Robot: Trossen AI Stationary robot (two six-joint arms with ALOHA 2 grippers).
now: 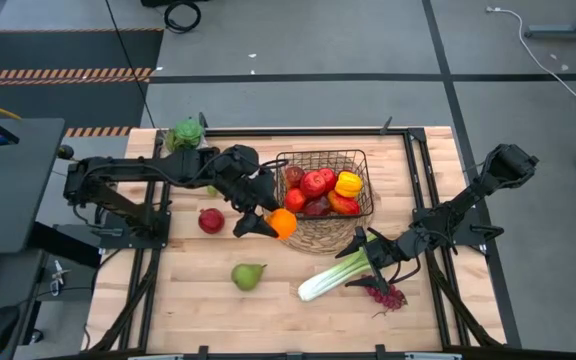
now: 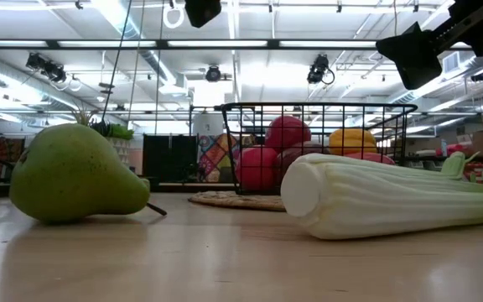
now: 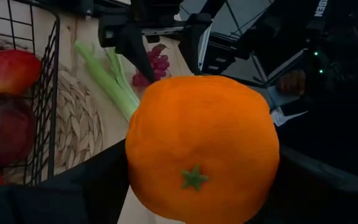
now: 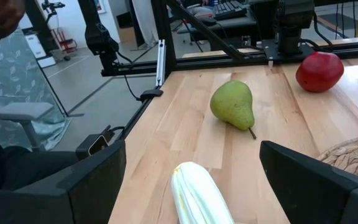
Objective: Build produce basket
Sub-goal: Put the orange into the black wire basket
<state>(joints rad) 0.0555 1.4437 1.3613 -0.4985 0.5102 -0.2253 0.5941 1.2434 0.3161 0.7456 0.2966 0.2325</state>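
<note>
The work surface is a pale wooden table (image 1: 168, 300) in an open workshop with a grey floor.

Nearest the front edge lie a green pear (image 1: 248, 275) and the long celery (image 1: 333, 277), with a bunch of grapes (image 1: 386, 296) just beside the celery's leafy end. The right gripper (image 1: 380, 256) is at that leafy end with its fingers spread wide, straddling the stalk; nothing is clamped yet. If it closes this far toward the end, the long stalk would likely droop or pivot when lifted, and its pale butt could sweep into the pear or drag across the table.

Farther back, the left gripper (image 1: 260, 219) is clamped on the orange (image 1: 282, 222), holding it just beside the basket (image 1: 365, 158) and over the edge of the woven mat (image 1: 320, 238). The basket already holds apples and peppers heaped close to the rim. That is the main risk: the orange may catch the wire wall if it is not raised enough, shoving the basket on its mat, or land on the heap and roll back out. A round fruit can also slip from two narrow fingers.

A red pomegranate (image 1: 211, 220) waits on the table beside the left gripper, and a potted plant (image 1: 185, 133) stands at the far edge.
</note>
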